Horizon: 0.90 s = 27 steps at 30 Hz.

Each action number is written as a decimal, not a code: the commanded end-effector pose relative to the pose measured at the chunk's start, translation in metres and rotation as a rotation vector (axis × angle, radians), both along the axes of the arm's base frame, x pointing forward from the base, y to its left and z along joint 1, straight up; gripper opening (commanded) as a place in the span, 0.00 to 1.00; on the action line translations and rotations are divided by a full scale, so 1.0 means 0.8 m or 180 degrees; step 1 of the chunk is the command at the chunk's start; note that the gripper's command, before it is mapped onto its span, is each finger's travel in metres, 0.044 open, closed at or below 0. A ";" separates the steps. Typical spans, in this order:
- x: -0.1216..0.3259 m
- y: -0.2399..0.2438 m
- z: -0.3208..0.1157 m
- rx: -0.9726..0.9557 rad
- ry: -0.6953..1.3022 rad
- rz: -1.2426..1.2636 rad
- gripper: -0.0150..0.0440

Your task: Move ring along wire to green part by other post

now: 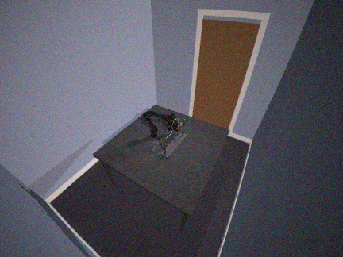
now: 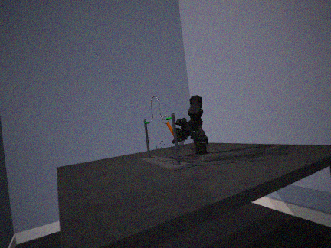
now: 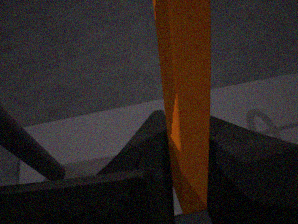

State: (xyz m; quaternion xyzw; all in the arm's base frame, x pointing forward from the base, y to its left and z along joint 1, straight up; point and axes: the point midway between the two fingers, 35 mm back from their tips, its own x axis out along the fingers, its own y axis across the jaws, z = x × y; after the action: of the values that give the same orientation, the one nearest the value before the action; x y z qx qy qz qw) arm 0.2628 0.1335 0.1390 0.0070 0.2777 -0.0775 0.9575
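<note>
Handle (image 3: 182, 90) first, since it's filling your wrist view: you're looking at an orange strip running from the top edge down between the two dark fingers of the hand (image 3: 189, 192), leaning a bit. The hand is pinching that handle, jaws nearly together with the orange bar sitting between them. Behind it you're seeing grey table and a pale strip, not much else.

Stepping back to the exterior view, the table (image 2: 126, 191) is taking up the whole foreground, and the wire rig is standing toward its far side on a flat base plate (image 2: 168, 161). You're holding the handle (image 2: 169, 128) tilted, right beside the nearer post (image 2: 175, 134), with the hand (image 2: 177, 132) coming at it from the arm's side. The ring (image 2: 165, 118) is sitting up by the green part (image 2: 168, 119) at the top of that post; it's too small to tell whether it's touching the green. The thin grey wire (image 2: 154, 105) is looping up between the posts and dropping to the other post (image 2: 147, 138), which has its own green bit (image 2: 147, 122). The arm (image 2: 195, 126) is standing just behind the rig.

From the top view everything's tiny: arm (image 1: 155, 120), handle (image 1: 178, 126) and green segment (image 1: 168, 135) are clustered on the door-side end of the table (image 1: 175, 174), with the brown door (image 1: 222, 71) beyond.
</note>
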 end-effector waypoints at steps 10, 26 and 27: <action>0.003 0.018 0.001 0.0000 -0.0040 -0.0022 0.00; 0.004 0.038 0.001 -0.0010 -0.0072 -0.0022 0.00; 0.004 0.039 0.001 -0.0010 -0.0074 -0.0022 0.00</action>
State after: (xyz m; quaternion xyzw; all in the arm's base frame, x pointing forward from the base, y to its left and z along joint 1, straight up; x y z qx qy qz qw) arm 0.2646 0.1613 0.1398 0.0079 0.2686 -0.0772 0.9601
